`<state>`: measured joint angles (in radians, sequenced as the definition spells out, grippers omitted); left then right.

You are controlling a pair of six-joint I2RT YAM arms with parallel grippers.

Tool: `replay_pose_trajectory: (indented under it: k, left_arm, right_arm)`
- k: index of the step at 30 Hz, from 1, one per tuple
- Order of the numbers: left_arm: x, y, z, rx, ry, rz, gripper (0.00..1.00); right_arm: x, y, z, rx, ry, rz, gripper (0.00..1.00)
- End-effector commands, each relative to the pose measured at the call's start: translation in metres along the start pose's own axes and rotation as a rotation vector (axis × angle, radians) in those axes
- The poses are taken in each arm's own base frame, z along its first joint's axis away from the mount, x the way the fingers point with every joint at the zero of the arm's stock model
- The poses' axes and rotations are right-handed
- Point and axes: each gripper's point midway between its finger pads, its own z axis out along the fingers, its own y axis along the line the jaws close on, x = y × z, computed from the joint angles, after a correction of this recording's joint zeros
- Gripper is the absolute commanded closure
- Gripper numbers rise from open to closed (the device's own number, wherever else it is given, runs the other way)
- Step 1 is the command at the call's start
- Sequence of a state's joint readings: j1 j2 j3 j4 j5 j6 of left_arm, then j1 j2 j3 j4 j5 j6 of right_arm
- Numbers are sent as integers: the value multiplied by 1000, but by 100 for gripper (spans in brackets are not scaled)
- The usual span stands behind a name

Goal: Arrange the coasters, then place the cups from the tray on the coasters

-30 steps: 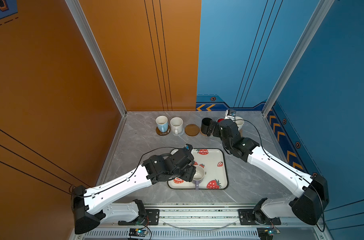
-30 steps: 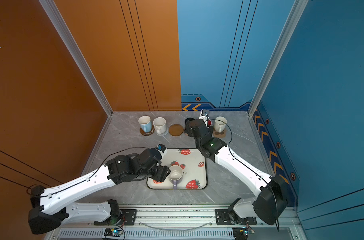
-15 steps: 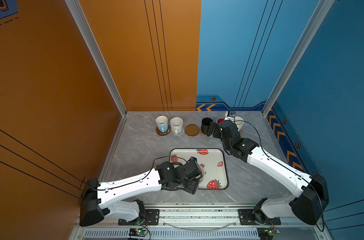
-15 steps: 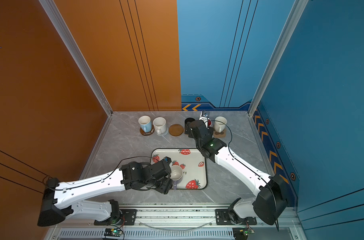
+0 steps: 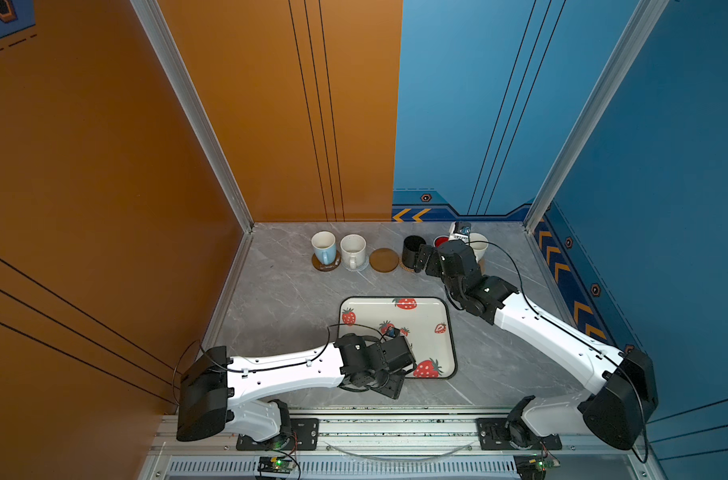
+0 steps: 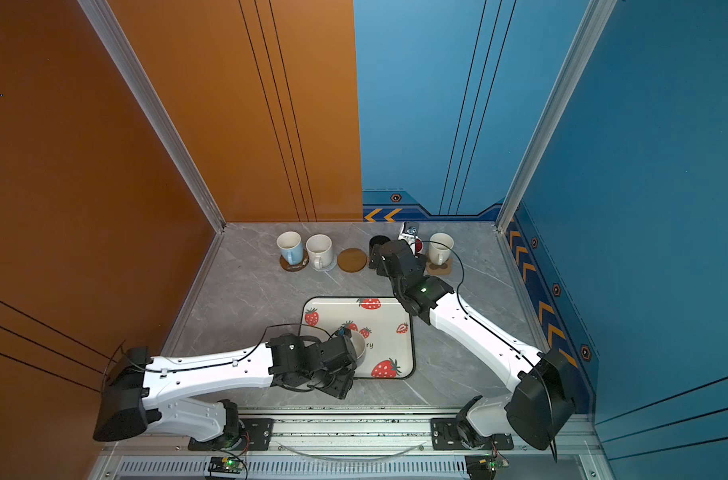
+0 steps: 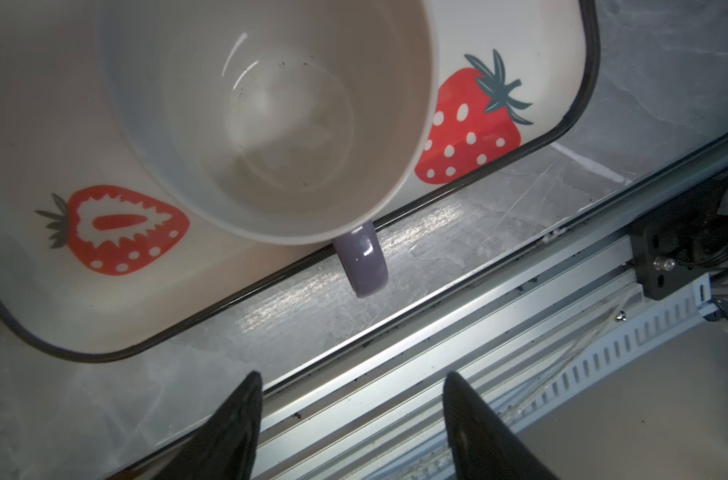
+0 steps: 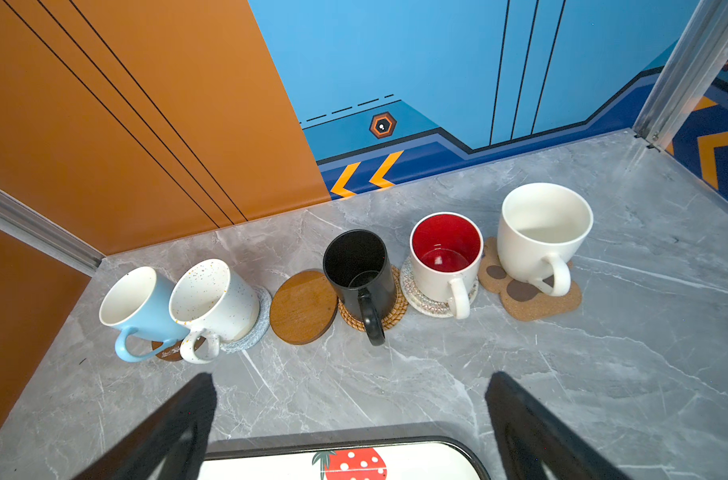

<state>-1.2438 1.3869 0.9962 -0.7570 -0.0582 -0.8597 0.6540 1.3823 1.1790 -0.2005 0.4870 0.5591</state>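
— what's the left gripper (image 7: 351, 380) up to?
— its jaws stand partly apart with nothing between them, just off the near edge of the tray (image 7: 42, 291). the lavender mug (image 7: 270, 116) sits upright in the tray by that edge, its handle (image 7: 362, 262) poking out over the dark rim.
— and the right gripper (image 8: 349, 378)?
— spread wide and empty, over the grey surface (image 8: 395, 365) between the tray and the back row.
— what's in the row?
— light blue mug (image 8: 142, 307) on a brown disc (image 8: 167, 351), speckled mug (image 8: 214, 299) on a grey woven round (image 8: 258, 320), a bare brown disc (image 8: 304, 307), black mug (image 8: 360, 274) on the rattan round (image 8: 397, 309), red-lined mug (image 8: 445, 257) on a patterned woven round (image 8: 420, 299), cream mug (image 8: 540, 232) on the paw-print cork (image 8: 532, 303).
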Motion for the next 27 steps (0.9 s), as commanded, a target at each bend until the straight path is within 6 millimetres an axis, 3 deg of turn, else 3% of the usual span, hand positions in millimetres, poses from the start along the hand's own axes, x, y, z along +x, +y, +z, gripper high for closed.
replay_pose_trajectory:
  k: [1,11,27]
  left_arm:
    - [-1,-12,5,34,-12,-27,30]
    - [-6,-21,16,24,-44,-72,31]
    - [-9,-4,27,-105,-71,-114,35]
  right_arm:
    - [8,-1,5,-9,24,2,0]
    - [9,0,6,-27,24,11,0]
    - [12,-4,9,-23,33,15,0]
